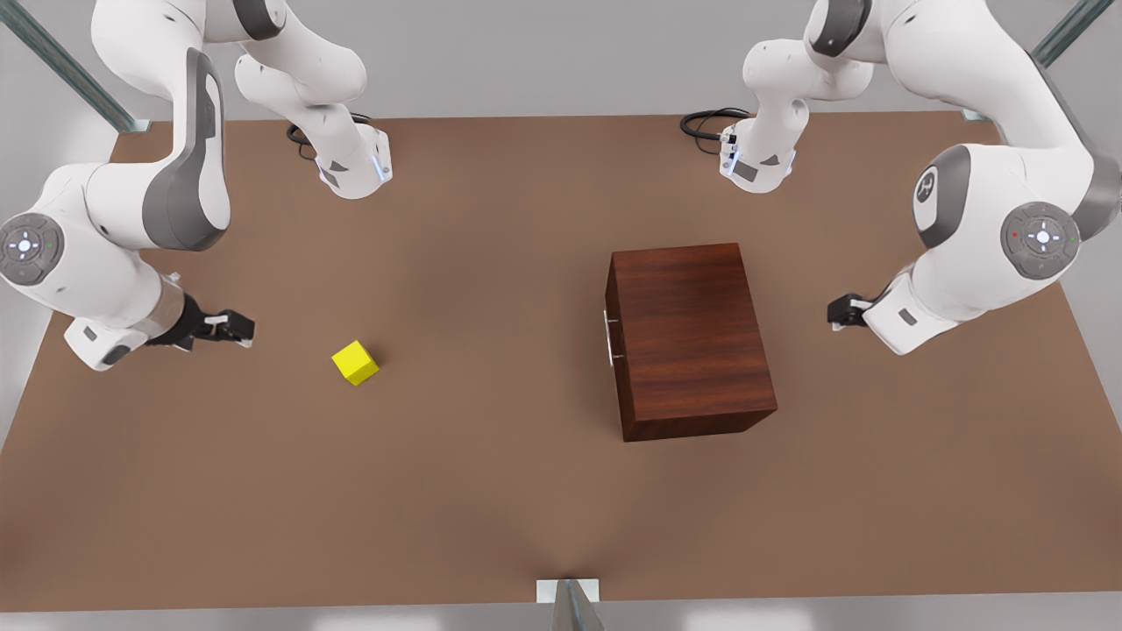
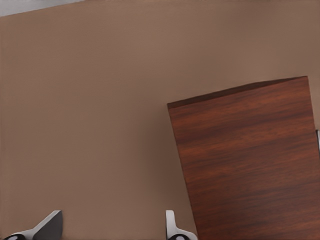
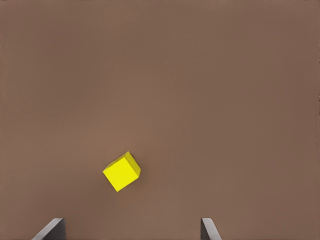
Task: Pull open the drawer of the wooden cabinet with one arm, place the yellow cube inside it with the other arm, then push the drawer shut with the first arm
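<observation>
Starting at the front view's left, the right claw (image 1: 241, 329) hangs low over the bench (image 1: 491, 491), empty, its fingers (image 3: 52, 229) spread wide in its wrist view. The yellow cube (image 1: 355, 363) sits near it on bare bench, turned a little askew and well apart from everything else. It looks light and rigid, with flat smooth faces; a pinch across two opposite faces, with the claw rotated to match the skew, should hold it, though a corner grip would likely slip.

Farther right stands the wooden cabinet (image 1: 688, 337), heavy-looking and stiff, its drawer (image 1: 613, 337) shut flush. The thin silver handle (image 1: 608, 337) on the face toward the cube is the only sensible hold; it is narrow and probably slick, so the fingers should close squarely around it.

At the front view's right, the left claw (image 1: 840, 313) waits beside the cabinet, open and empty, fingers (image 2: 47, 226) parted.

The bench is a plain matte brown sheet, with pale grey walls beyond and metal frame struts (image 1: 61, 66) at the corners.
</observation>
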{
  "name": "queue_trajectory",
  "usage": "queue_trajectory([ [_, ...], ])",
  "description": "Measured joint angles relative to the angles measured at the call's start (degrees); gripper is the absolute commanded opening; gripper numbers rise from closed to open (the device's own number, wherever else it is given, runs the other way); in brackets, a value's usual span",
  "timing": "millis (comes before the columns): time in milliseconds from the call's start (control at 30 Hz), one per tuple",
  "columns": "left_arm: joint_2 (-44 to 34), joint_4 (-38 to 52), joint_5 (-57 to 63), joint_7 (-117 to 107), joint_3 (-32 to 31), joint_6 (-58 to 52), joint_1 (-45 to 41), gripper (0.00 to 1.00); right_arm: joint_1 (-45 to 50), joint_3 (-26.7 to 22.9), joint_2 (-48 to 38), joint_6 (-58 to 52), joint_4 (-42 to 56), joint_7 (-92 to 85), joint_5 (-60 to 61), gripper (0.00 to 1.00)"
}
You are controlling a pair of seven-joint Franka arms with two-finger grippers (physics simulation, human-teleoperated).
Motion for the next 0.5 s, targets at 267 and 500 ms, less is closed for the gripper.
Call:
queue_trajectory([
  [267,9.8,0.0,6.8,-10.8,0.0,3.8,-28.6,1.0,0.0,0.0,0.0,2.2,0.0,-0.7,0.0,1.0],
  [500,15.7,-0.1,8.2,-29.9,0.1,9.2,-37.1,1.0,1.7,2.5,4.4,5.5,-1.3,-0.9,-0.1,1.0],
])
